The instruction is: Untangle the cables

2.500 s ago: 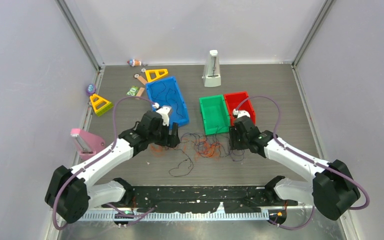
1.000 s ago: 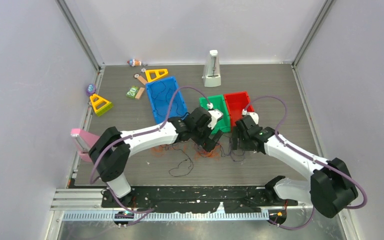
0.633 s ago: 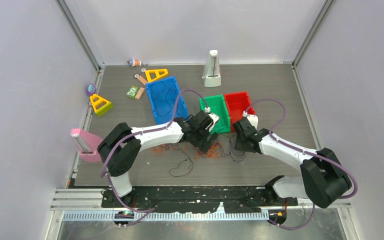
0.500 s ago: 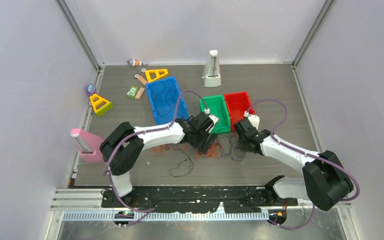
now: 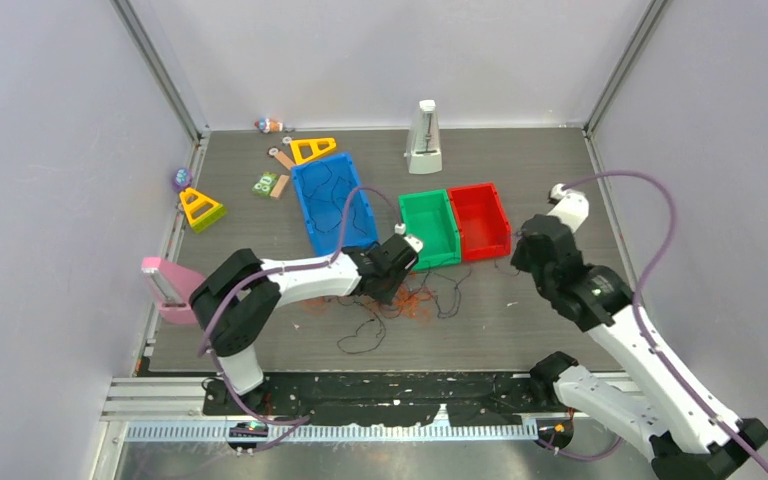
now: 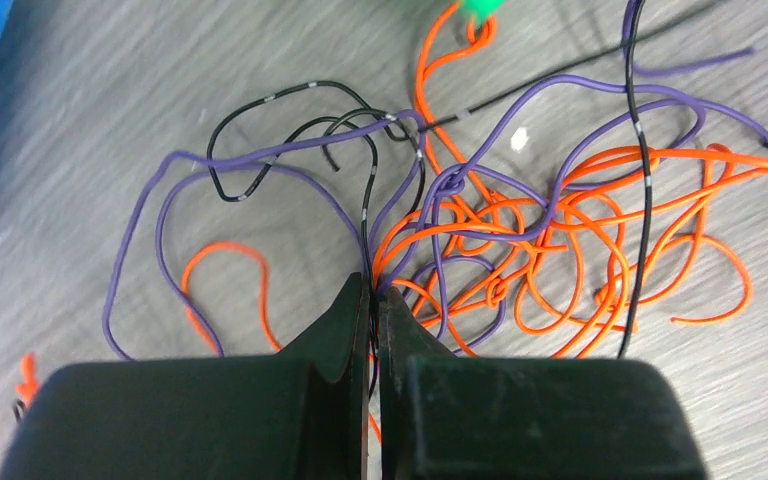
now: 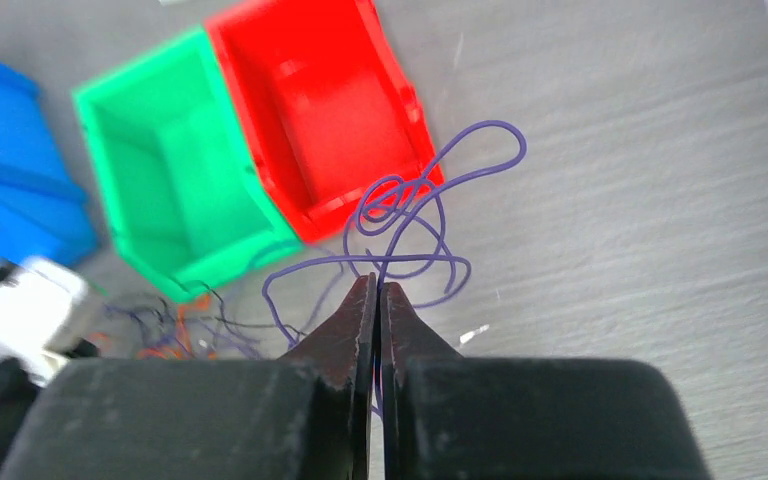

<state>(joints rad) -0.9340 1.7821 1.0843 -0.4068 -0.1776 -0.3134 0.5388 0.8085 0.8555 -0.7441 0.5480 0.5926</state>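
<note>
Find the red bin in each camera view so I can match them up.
Top external: the red bin sits right of centre, beside the green bin.
Left wrist: not in it.
Right wrist: top centre, right of the green bin.
Shared landmark: the cable tangle.

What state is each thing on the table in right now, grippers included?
Left gripper: shut on strands at the edge of the cable tangle.
Right gripper: shut on a purple cable, raised.
Cable tangle: knotted orange, purple and black strands, lying flat.
Purple cable: looped, dangling from the right gripper.
Blue bin: holds black cables.
Green bin: empty.
Red bin: empty.
</note>
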